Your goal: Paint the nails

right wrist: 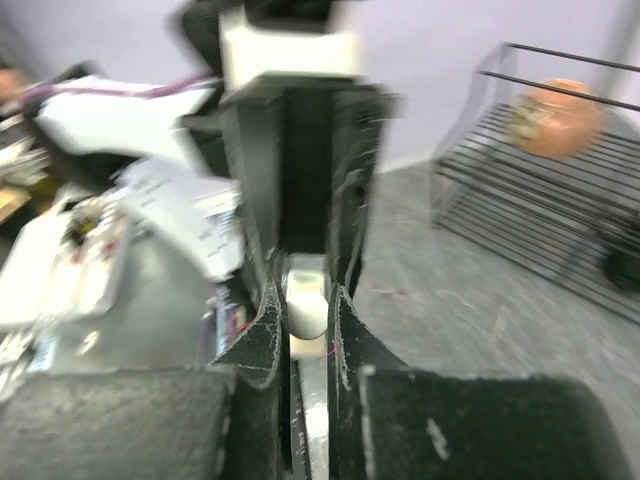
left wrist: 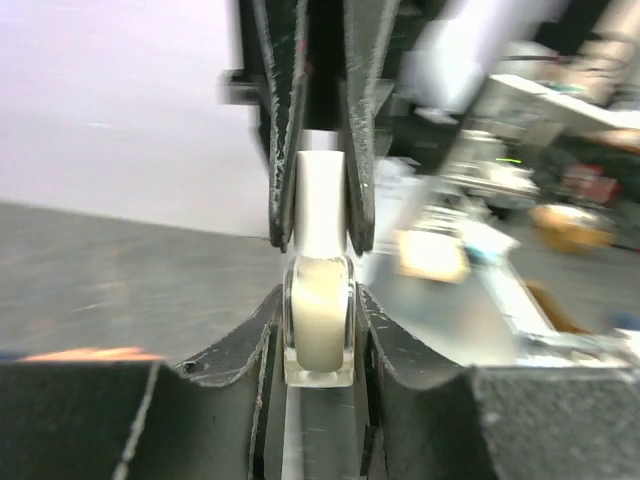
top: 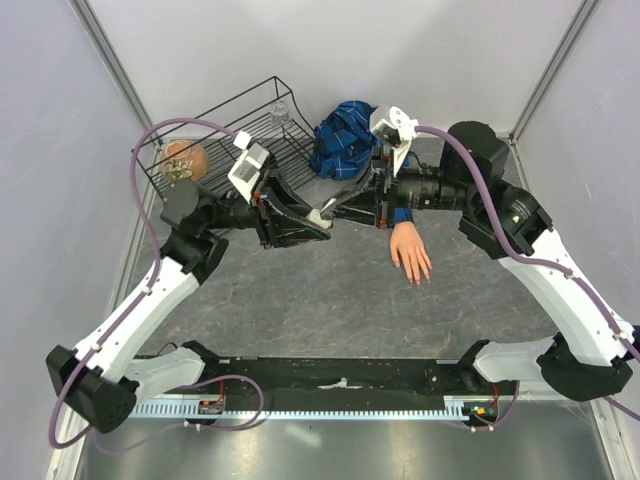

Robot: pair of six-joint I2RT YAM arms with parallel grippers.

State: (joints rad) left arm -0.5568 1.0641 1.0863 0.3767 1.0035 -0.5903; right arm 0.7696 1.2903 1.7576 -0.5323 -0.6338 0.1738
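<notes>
The mannequin hand (top: 409,250) lies palm down on the table, its blue plaid sleeve (top: 343,140) bunched behind it. Its tiny nails (top: 417,279) point towards the near edge. Both grippers meet left of the hand, above the table. My left gripper (top: 320,219) is shut on a small clear bottle (left wrist: 318,325) with pale liquid. My right gripper (top: 336,207) is shut on the bottle's white cap (right wrist: 306,306). In the left wrist view, my left gripper (left wrist: 318,300) holds the bottle and the right fingers (left wrist: 360,150) clamp the cap (left wrist: 320,210). In the right wrist view, my right gripper (right wrist: 305,292) closes around the cap.
A black wire basket (top: 235,125) stands at the back left. It holds a round brownish object (top: 183,160) and a small clear glass item (top: 280,112). Grey walls close in the left, back and right sides. The arm bases sit along the near edge.
</notes>
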